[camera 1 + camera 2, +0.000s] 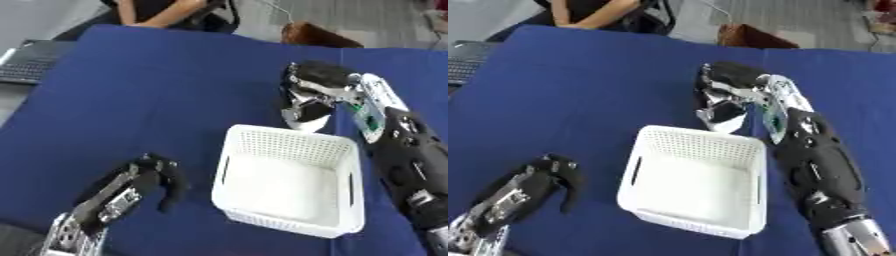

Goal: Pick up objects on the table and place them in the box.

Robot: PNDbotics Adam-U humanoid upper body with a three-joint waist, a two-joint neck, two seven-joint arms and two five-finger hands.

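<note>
Blue tablecloth (157,90) across nearly the whole view, smooth, slightly askew. Beyond far edge: grey floor, a brown thing (317,35) w/ rounded top just past the cloth, and a seated person at top, cut off by the frame, not touching anything on the table. Dark laptop (26,62) at far left, partly off the cloth and cropped by the edge.

White plastic basket (350,170) near centre-right, perforated walls, slot handles on left and right sides, inside looking bare and white. Serves as the box.

Right hand (317,87) in from right side, forearm running down along the basket's right wall, hand hovering just past the basket's far rim. Fingers curled downward around a pale, whitish object (306,119), which hangs below the hand, lower end at or touching the far rim; can't tell which. Shape of object hard to make out: roughly tapered, partly hidden by fingers.

Left hand (546,180) at lower left, raised over cloth well apart from basket's left wall, fingers bent loosely downward, nothing in them. Wrist and forearm cropped by bottom corner.

Right forearm also cropped at lower right.
</note>
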